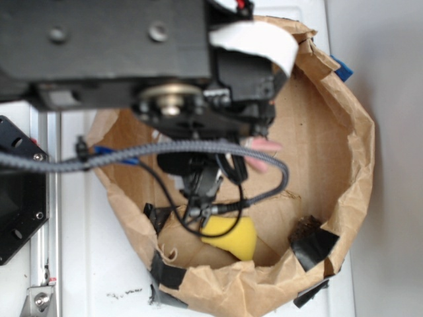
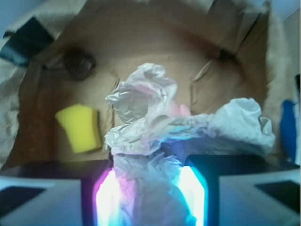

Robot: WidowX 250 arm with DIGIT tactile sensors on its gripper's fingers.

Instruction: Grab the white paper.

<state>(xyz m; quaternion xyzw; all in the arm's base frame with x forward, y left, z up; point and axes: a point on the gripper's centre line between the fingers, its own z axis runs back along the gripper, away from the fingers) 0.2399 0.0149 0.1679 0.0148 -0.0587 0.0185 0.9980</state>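
Off-white crumple: the white paper (image 2: 155, 136) fills the middle of the wrist view, a creased, wrinkly wad spreading up and to the right
Gripper: the gripper (image 2: 150, 193) has its two glowing pads on either side of the paper's lower part, closed in on it so the wad is pinched between them
Where the paper is: between the fingers, in front of the cardboard floor inside the brown paper bag wall (image 1: 344, 165); whether it is lifted clear of the floor I cannot tell
Nearby: the yellow sponge (image 2: 79, 128) lies apart to one side on the floor; a bit of pink plush (image 2: 181, 109) peeks from behind the paper
Exterior view: the arm hides the paper itself; only the sponge and a pink tip show under it
Progress: the grasp looks made, judging by the pinch; what may remain is lifting it clear and holding it securely
Writing: no brand, label or legible text in either view
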